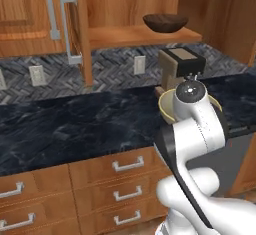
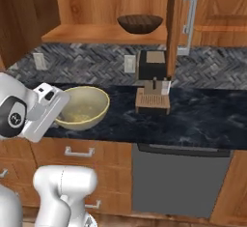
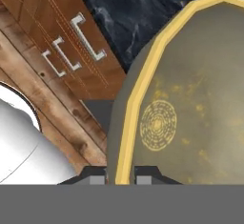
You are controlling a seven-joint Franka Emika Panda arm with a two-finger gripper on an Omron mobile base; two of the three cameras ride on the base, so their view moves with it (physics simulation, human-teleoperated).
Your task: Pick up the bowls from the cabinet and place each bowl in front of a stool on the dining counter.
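My gripper (image 3: 116,179) is shut on the near rim of the pale beige-olive bowl (image 3: 190,104), one fingertip inside and one outside. The bowl (image 2: 84,106) hangs tilted over the front edge of the black marble wall counter (image 2: 193,120). In the left base view my own arm hides most of the bowl (image 1: 166,106). The dark brown bowl (image 1: 165,22) (image 2: 140,24) sits on the shelf of the open cabinet (image 1: 130,36) (image 2: 96,34). The stool and the dining counter are out of view.
The open cabinet door (image 1: 82,29) (image 2: 172,28) with its grey bar handle sticks out over the counter. A dark coffee machine on a wooden stand (image 1: 180,64) (image 2: 153,83) stands just beyond the bowl. Drawers (image 1: 127,179) and a grey dishwasher front (image 2: 178,177) lie below.
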